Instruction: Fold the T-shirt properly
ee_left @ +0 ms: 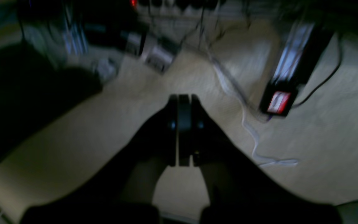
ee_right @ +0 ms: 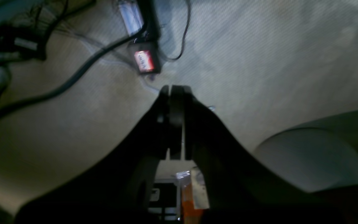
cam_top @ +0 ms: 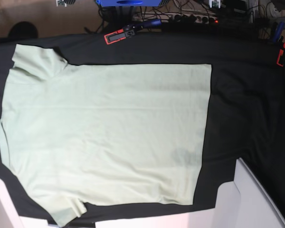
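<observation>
Closest to your left wrist camera sits the left gripper (ee_left: 184, 98), its dark fingers pressed flat together with nothing between them. Below it you see only pale carpeted floor (ee_left: 104, 130), a black box with a red-and-white label (ee_left: 278, 102), a thin white cable (ee_left: 253, 146) and a blurred heap of dark gear at the top. That view is smeared, so finer detail cannot be made out.

Your right gripper (ee_right: 176, 88) shows the same in its own wrist view: fingers closed against each other, pinching nothing. It hangs over the same pale floor (ee_right: 259, 62), with the labelled black box (ee_right: 144, 60) just past its tips and a thick dark cable (ee_right: 57, 90) curving off to the left. A pale rounded shape (ee_right: 309, 158) fills the lower right of that picture; you cannot tell what it is.

In the base view neither arm appears over the work surface. You find the T-shirt (cam_top: 104, 133) spread flat on the black cloth (cam_top: 247, 104), its hem edge toward the right and its sleeves toward the left, one at the upper left and one at the lower left. A faint darker patch shows near its lower right. A red-and-black clamp sits at the cloth's far edge, another (cam_top: 279, 58) at the upper right.
</observation>
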You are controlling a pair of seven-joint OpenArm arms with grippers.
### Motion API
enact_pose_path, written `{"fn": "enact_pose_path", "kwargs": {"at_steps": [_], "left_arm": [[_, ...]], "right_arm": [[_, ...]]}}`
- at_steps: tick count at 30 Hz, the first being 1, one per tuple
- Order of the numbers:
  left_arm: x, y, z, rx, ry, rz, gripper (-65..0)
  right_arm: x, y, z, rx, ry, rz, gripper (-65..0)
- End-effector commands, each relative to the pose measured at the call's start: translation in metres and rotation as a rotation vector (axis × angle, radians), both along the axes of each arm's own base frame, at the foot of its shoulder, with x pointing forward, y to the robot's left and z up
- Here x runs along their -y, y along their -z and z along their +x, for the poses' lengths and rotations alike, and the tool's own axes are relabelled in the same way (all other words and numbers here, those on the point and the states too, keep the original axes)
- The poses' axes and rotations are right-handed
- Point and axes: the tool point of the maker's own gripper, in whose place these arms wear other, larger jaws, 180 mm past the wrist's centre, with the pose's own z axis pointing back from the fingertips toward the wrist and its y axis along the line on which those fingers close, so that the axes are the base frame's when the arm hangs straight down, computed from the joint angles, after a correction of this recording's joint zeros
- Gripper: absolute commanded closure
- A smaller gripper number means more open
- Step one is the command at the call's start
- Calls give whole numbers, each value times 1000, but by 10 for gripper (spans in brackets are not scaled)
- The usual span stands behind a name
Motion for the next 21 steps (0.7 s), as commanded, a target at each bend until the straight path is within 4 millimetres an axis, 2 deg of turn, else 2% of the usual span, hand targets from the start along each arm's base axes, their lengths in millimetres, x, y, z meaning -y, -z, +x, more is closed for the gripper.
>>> {"fn": "enact_pose_path", "kwargs": {"at_steps": [1, 4, 8, 10, 14, 16, 18, 21], "left_arm": [[-12, -8, 9, 65, 14, 34, 0], [-21, -34, 24, 218, 85, 65, 0], [-27, -65, 32, 330, 59, 83, 0], [-27, -61, 23, 292, 34, 77, 0], [-25, -28, -6, 76, -51, 54, 0], [-23, -24, -9, 66, -60, 51, 0], [-28, -33, -2, 139, -32, 66, 0], [-40, -60, 18, 284, 35, 95, 0]], "right_arm": [[10, -5, -6, 14, -7, -25, 0], [23, -25, 6, 148, -28, -70, 0], [22, -54, 16, 235, -45, -91, 0], [20, -49, 8, 184, -41, -81, 0], [5, -21, -16, 42, -13, -31, 0], [9, -15, -18, 15, -12, -31, 0], [13, -18, -10, 69, -16, -44, 0], [24, -35, 3, 158, -35, -78, 0]]}}
